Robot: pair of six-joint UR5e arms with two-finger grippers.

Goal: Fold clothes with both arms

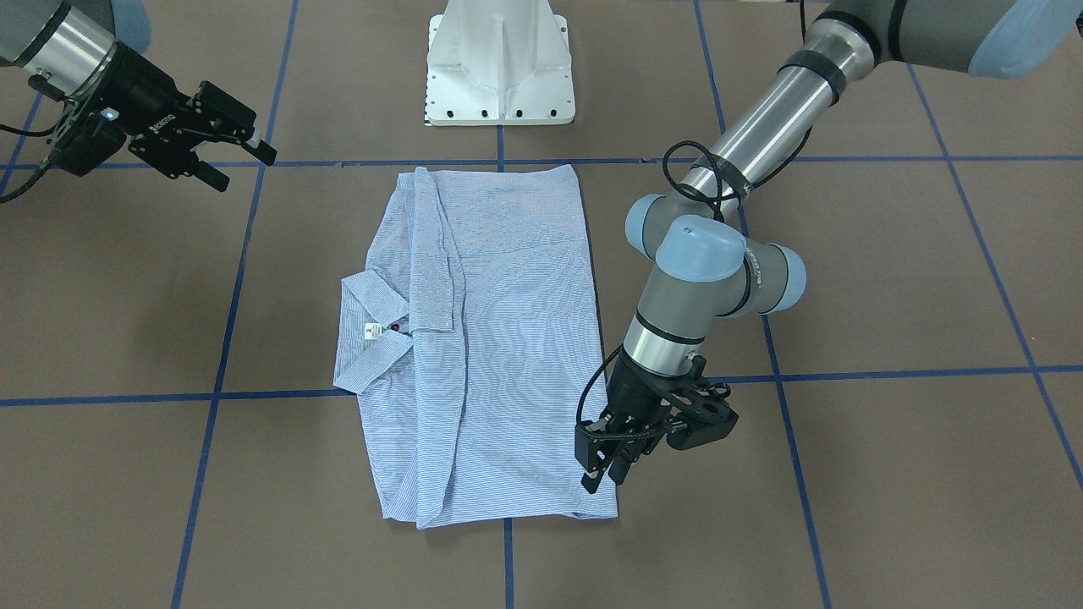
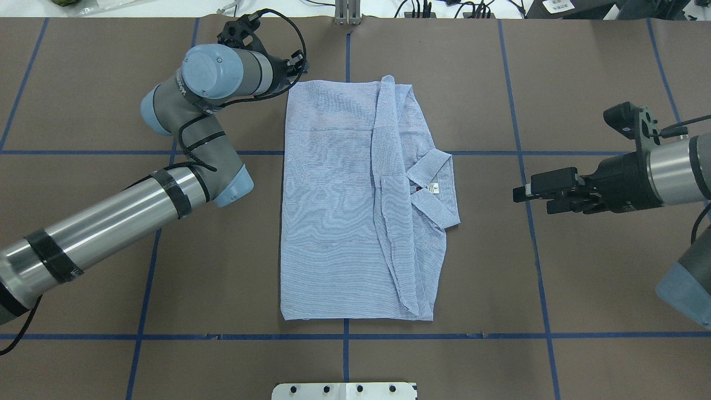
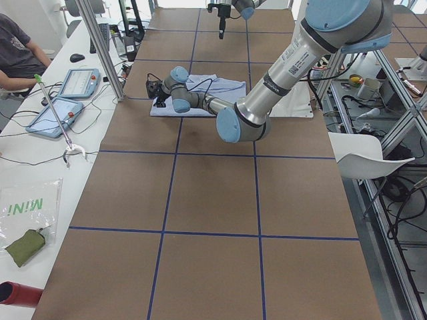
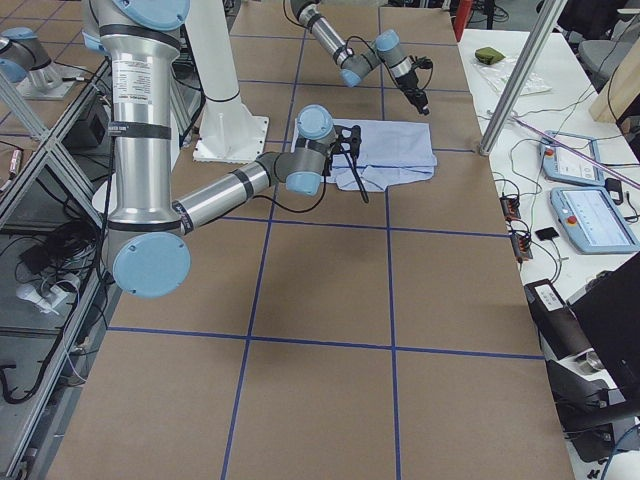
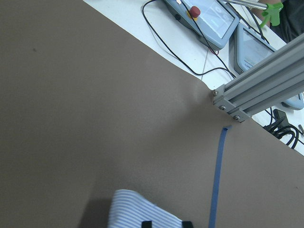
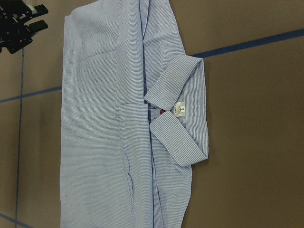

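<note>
Left claw (image 1: pixel 605 480), tips slightly apart, hovers at a corner of the striped shirt (image 1: pixel 508 338), centred on the surface (image 1: pixel 888 296). Right claw (image 1: pixel 230 165) is spread, well apart. Sides look folded in; a crosswise fold seems left.

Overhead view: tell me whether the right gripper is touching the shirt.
No, the right gripper hangs apart from the shirt, with bare brown table between them.

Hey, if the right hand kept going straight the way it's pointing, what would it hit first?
Probably the collar of the shirt: the right hand points at it across the table, tilted steeply down. Height is unclear, so it could touch the table just short of it.
</note>
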